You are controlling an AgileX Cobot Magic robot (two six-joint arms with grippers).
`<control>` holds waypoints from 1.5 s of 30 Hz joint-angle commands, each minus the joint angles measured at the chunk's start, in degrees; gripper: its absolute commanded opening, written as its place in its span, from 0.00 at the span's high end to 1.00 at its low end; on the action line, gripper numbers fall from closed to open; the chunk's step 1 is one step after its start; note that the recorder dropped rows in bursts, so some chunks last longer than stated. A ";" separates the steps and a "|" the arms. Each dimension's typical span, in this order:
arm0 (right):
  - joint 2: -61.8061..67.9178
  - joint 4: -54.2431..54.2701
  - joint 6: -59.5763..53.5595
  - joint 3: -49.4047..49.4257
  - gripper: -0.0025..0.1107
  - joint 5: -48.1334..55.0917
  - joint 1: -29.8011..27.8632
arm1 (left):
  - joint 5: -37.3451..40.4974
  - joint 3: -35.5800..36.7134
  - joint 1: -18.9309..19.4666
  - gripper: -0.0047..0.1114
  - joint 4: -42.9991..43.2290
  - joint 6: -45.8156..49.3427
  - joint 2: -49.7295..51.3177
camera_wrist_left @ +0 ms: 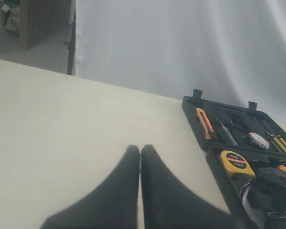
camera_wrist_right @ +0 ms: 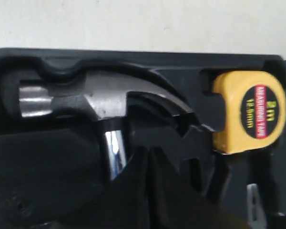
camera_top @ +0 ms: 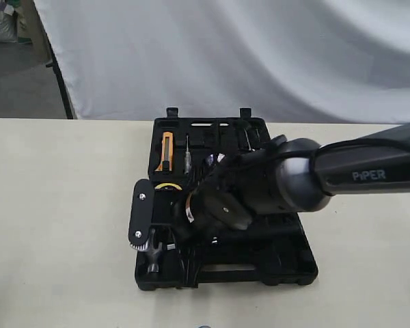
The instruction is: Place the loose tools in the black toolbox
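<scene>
- Right gripper has its two fingers pressed tight together, with nothing between them that I can see. Its tip sits just beside the shiny neck of the hammer.
- I see the hammer lying in its own slot in the toolbox, at the box's lower left corner in the outside view.
- The toolbox lies open in the middle of the table.
- A yellow tape measure sits in the slot next to the hammer's claw.
- Left gripper is closed too, holding nothing, over the table beside the toolbox.
- An orange knife sits in the upper left of the box.
</scene>
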 commanded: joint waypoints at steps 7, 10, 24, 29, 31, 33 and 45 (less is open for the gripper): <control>-1.91 0.24 2.59 -0.10 0.98 4.12 -0.47 | -0.41 -0.15 1.45 0.95 0.25 -0.27 -0.18; -6.77 0.24 3.51 -0.10 0.98 3.95 -1.24 | -0.41 -0.15 1.45 0.95 0.25 -0.27 -0.18; 2.87 1.21 2.76 0.53 0.98 4.28 -1.62 | -0.41 -0.15 1.45 0.95 0.25 -0.27 -0.18; 0.53 0.21 2.86 0.53 0.98 5.03 -1.62 | -0.41 -0.15 1.45 0.95 0.25 -0.27 -0.18; -1.18 0.21 2.86 0.17 0.98 5.15 -1.62 | -0.41 -0.15 1.45 0.95 0.25 -0.27 -0.18; -2.95 0.21 3.19 -0.26 0.98 4.64 -1.62 | -0.41 -0.15 1.45 0.95 0.25 -0.27 -0.18; -2.61 5.64 3.87 -0.42 0.98 2.73 -1.62 | -0.41 -0.15 1.45 0.95 0.25 -0.27 -0.18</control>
